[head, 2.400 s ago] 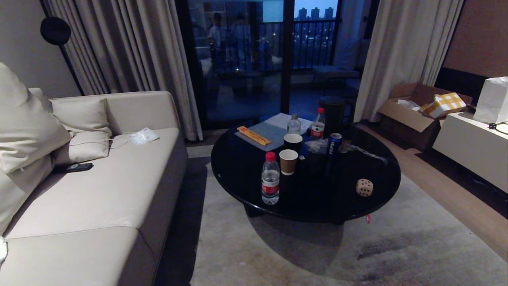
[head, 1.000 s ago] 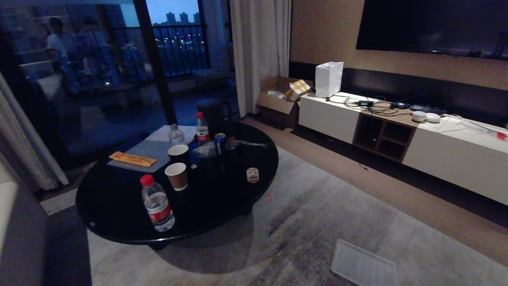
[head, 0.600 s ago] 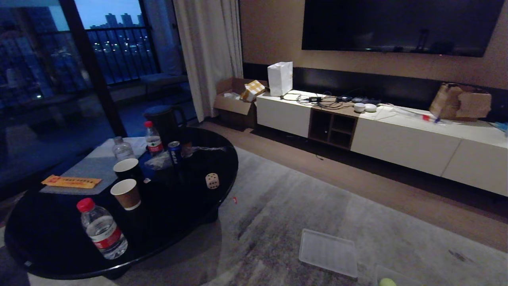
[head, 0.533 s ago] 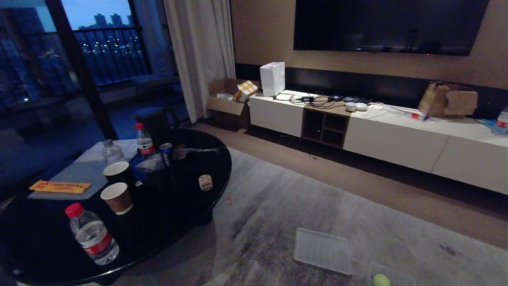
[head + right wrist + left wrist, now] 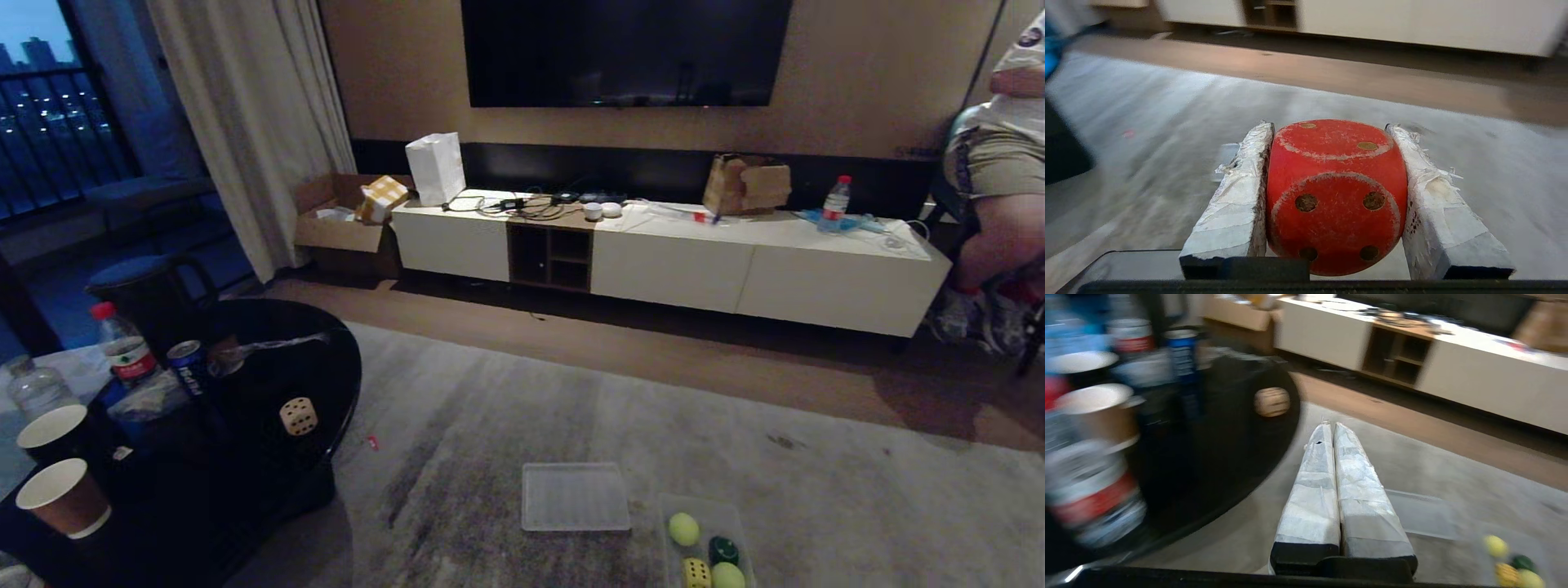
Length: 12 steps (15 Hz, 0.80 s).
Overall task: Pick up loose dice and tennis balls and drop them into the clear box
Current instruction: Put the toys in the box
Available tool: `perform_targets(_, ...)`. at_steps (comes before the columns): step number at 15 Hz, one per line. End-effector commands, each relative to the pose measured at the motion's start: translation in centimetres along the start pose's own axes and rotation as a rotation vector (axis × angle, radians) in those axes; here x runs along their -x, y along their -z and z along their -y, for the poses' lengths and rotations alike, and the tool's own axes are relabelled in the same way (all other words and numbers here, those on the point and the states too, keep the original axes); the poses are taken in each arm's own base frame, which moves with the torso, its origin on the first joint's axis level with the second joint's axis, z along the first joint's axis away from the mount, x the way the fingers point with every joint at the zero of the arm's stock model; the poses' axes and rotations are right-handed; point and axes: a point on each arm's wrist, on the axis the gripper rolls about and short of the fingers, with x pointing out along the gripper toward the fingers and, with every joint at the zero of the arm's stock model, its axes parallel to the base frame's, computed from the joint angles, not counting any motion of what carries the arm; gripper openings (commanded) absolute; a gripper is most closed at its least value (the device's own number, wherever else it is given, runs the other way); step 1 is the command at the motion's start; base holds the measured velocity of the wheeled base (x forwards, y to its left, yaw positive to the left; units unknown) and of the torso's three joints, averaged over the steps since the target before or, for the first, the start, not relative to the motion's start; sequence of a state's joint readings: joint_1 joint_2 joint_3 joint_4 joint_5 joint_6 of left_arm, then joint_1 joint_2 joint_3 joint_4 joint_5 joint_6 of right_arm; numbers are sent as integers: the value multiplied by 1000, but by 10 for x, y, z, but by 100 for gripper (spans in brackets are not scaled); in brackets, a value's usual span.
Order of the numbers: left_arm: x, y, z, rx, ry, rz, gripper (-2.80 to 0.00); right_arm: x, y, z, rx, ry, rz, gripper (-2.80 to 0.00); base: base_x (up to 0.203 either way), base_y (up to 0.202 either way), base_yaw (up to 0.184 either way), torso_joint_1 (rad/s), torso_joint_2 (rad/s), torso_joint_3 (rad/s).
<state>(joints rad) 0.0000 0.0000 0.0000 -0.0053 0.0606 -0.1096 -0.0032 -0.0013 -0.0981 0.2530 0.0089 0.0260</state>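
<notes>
The right gripper (image 5: 1331, 134) holds the red die (image 5: 1336, 196) tightly between its two fingers. The left gripper (image 5: 1329, 428) is closed and holds nothing. The beige die (image 5: 298, 416) sits on the black table (image 5: 318, 359) at left. The clear box (image 5: 731, 516), bottom right, contains two tennis balls (image 5: 683, 528).
</notes>
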Motion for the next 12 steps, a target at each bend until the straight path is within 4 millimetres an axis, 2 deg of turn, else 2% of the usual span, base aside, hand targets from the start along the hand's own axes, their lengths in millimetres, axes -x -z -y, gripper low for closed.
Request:
perform_targets(1, 0, 0, 0, 1, -1, 1, -280, 0, 0, 0, 0, 0, -3, -280, 2, 11, -159, -1, 2, 6)
perform_targets(12, 0, 0, 0, -2, 1, -1, -280, 0, 0, 0, 4, -1, -3, -280, 0, 8, -158, 5, 2, 3)
